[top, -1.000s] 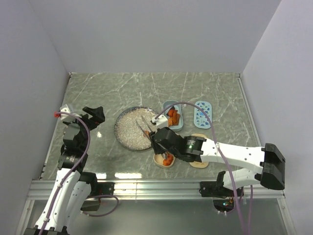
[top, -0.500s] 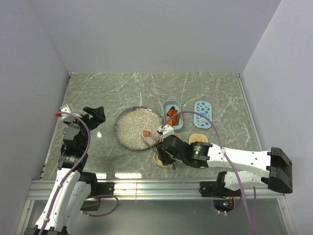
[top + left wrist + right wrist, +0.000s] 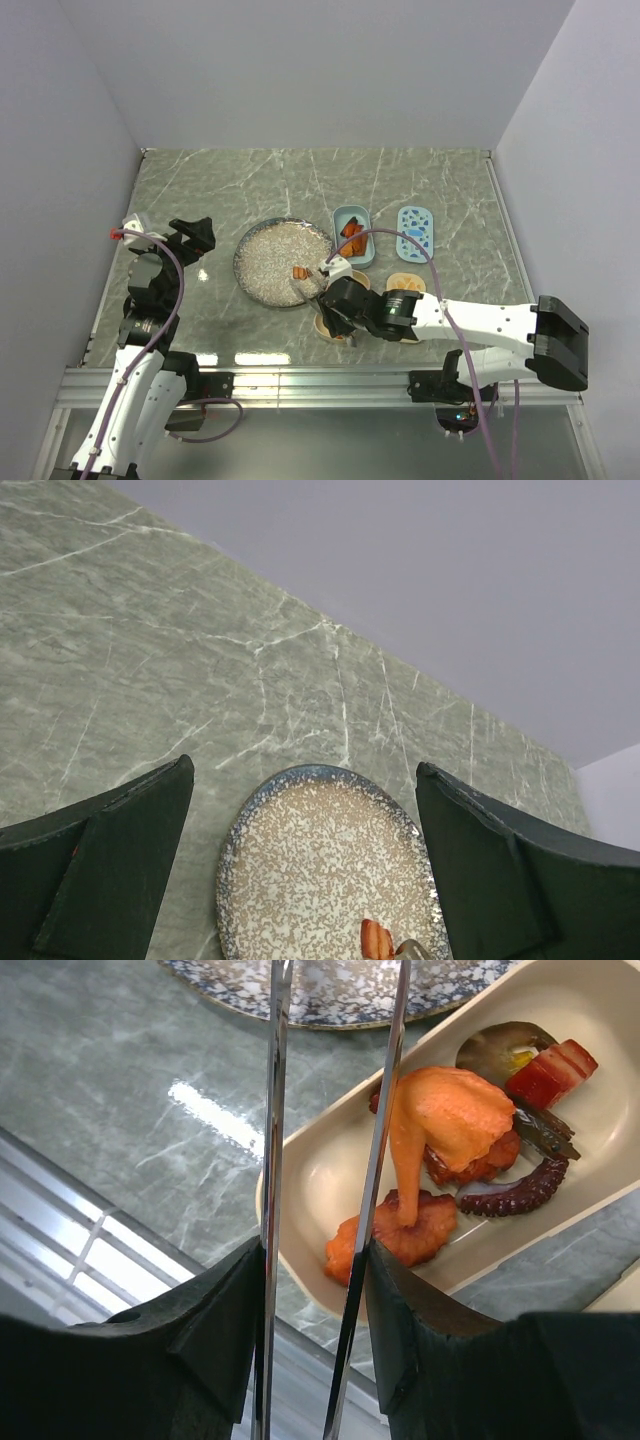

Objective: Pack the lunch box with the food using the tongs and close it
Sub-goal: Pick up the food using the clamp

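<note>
1. Within the last second the right arm has drawn back toward the near edge. Its right gripper [image 3: 315, 1290] is still over the beige tub [image 3: 300, 1170], and the tongs still reach toward the speckled plate
2. A reddish chunk [image 3: 298, 272] now lies bare on the plate's near-right part, where the tongs crossed before. We judge it was left there, so it is one more piece to collect before packing is done
3. The right gripper is clenched on the tongs' handles and the two blades stand apart. Nothing sits between them in the wrist view, but the tips run out of the top of the frame, so we cannot tell if they carry anything
4. Most of the food [image 3: 450, 1110] lies in the beige tub: orange chunks, a red piece and a dark tentacle. A few orange pieces are in the blue tub. The patterned lid [image 3: 415, 232] lies beside that tub, so nothing is closed yet
5. The left gripper [image 3: 303, 780] is fully released, holds nothing and faces the plate from the left
6. The beige tub sits close to the metal rail [image 3: 300, 378] at the near edge, with the plate's rim just beyond it, so the tongs have little room there. The marble table [image 3: 420, 190] lies open on the far side and to the right of the lid
</note>
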Controlling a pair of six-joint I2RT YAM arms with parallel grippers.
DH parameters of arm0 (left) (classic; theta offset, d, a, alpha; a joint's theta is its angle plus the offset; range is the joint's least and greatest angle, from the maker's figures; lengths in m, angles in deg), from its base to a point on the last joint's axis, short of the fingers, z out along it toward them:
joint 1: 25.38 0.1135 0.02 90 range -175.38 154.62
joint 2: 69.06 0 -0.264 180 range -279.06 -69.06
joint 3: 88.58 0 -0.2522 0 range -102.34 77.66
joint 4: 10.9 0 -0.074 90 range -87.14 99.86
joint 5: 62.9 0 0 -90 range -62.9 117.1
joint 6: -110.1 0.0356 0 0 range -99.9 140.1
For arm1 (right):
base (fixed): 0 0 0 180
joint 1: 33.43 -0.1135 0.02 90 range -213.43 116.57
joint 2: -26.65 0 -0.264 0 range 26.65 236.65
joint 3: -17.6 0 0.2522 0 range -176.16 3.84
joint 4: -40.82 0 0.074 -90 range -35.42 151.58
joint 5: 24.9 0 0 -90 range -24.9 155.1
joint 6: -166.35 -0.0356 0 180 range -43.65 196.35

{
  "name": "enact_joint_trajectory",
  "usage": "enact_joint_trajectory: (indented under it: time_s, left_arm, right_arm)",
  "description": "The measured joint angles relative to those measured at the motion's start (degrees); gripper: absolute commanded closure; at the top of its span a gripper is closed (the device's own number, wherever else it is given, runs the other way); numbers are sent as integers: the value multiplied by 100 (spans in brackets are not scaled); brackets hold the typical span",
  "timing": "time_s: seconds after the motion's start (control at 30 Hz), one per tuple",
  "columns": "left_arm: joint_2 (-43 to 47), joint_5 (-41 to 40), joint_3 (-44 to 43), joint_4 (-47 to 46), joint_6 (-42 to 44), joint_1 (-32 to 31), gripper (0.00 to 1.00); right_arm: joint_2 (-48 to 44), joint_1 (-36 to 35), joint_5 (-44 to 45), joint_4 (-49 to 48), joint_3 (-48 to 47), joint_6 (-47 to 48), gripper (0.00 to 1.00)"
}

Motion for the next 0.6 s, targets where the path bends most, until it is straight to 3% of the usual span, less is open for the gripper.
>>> enact_joint_trajectory:
  time_s: [0.6]
  left_arm:
    - [35, 2, 22, -20, 0, 0, 1]
  right_arm:
    - [407, 118, 55, -258, -20, 48, 51]
